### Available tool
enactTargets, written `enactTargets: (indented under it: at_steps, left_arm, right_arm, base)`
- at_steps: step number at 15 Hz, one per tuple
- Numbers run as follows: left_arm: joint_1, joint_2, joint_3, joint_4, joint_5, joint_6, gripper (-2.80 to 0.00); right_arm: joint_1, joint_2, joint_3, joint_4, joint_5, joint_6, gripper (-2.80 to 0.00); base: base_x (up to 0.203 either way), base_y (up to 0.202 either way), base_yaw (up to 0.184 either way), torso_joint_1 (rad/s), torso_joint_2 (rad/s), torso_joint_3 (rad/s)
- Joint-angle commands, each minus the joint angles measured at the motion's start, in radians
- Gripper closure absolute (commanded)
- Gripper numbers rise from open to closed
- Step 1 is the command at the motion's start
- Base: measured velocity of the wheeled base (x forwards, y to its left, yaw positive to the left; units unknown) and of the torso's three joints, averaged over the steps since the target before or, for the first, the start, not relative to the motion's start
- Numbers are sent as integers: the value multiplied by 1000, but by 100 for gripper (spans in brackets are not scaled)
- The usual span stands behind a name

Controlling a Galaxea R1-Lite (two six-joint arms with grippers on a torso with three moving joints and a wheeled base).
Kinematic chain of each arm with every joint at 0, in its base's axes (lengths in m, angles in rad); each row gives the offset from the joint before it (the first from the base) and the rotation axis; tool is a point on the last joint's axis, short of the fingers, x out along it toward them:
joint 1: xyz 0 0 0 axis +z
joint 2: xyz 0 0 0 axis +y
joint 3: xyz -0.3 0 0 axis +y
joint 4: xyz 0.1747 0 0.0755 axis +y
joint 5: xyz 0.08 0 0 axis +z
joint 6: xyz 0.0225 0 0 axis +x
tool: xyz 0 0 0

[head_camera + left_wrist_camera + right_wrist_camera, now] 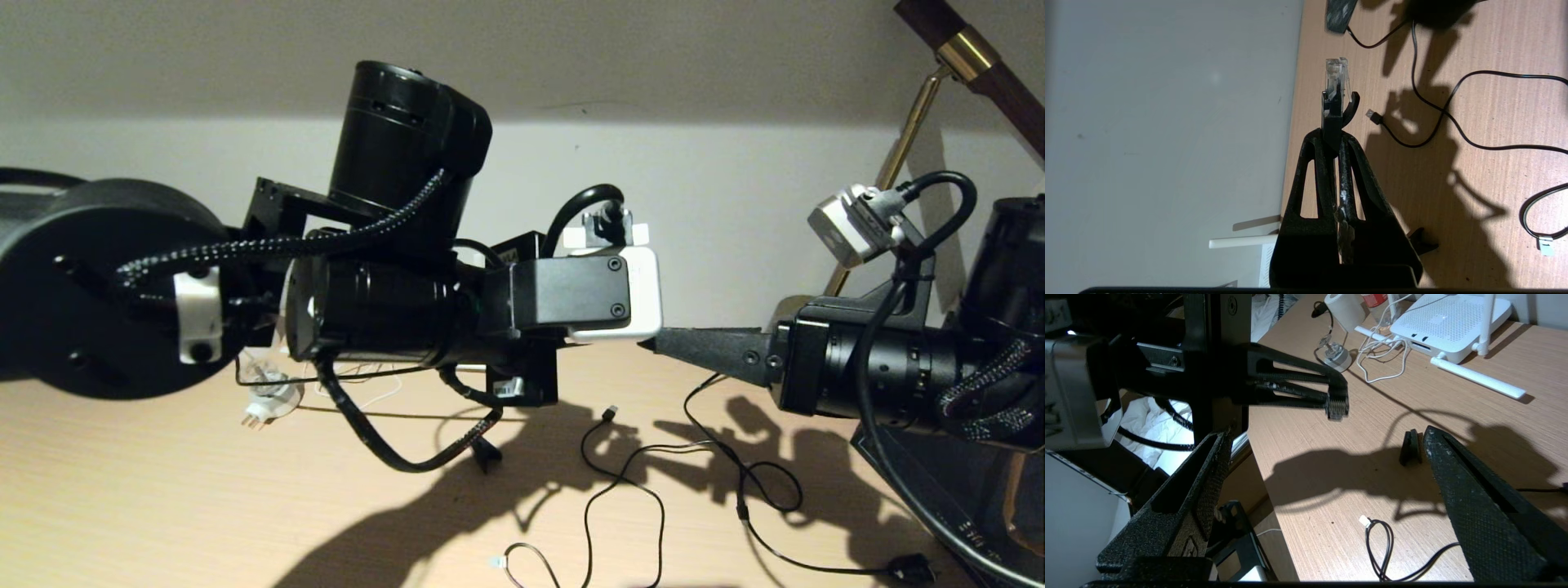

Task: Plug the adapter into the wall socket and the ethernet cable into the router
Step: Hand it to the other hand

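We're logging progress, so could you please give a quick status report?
Left gripper shut on ethernet cable, lifted. Right gripper open, empty. Router unplugged, path clear.

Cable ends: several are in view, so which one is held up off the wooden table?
The ethernet cable's clear plastic clip connector, pinched in the left gripper. The thin black USB cable's ends lie loose on the table.

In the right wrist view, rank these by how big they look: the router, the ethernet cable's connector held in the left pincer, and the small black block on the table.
1. Router, largest, though farthest.
2. and 3. Small black block and connector in the left pincer: too alike to rank.
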Motion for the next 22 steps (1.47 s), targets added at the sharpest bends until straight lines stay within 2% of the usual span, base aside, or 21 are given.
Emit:
enactTargets:
  at_steps: [1, 7, 10, 22]
  left_arm:
    - [5, -17, 7, -4, 0, 6, 0]
    - [4, -28, 21, -7, 0, 12, 0]
    - [3, -33, 27, -9, 0, 15, 0]
    - [-13, -31, 34, -15, -2, 29, 0]
  right_arm:
    - [31, 31, -14, -1, 2, 3, -280]
    - [53, 46, -28, -3, -2, 2, -280]
    - [53, 49, -28, -4, -40, -1, -280]
    - [53, 51, -37, -7, -45, 0, -280]
  base:
    - [0, 0, 0, 0, 0, 0]
    - [0, 0, 0, 0, 0, 0]
    - [0, 0, 0, 0, 0, 0]
    - [0, 0, 0, 0, 0, 0]
